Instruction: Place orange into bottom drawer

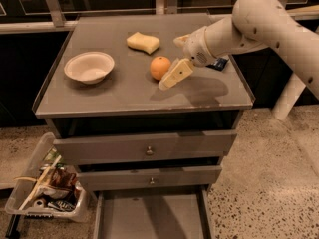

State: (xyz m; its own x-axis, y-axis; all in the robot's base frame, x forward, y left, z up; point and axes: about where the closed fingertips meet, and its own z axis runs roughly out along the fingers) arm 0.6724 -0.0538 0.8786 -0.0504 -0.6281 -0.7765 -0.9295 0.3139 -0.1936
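On top of the grey cabinet (124,91), near the middle of its smooth, faintly reflective surface, we see the orange (159,67), small, round and smooth-skinned, resting free with nothing gripping it. Just to its right the gripper (173,62) hangs at the end of a thick, cream-white, rounded arm that reaches in from the upper right. Its pincer is spread wide, and its two flat, pale fingers (177,72) are angled toward the fruit, one low beside it and one higher behind. We judge that this pose is meant to straddle the orange before closing. The bottom drawer (149,215) is pulled out at the foot of the cabinet, a shallow grey tray with a flat floor and low sides, apparently opened to receive the fruit. The two upper drawers (144,147) above it are flat grey fronts with small round knobs. Behind the orange lies a pale yellow sponge (143,42) with wavy edges, and well to the left sits a shallow white bowl (88,66). On the speckled floor (264,183) to the left stands a clear plastic bin (30,176) of jumbled clutter.
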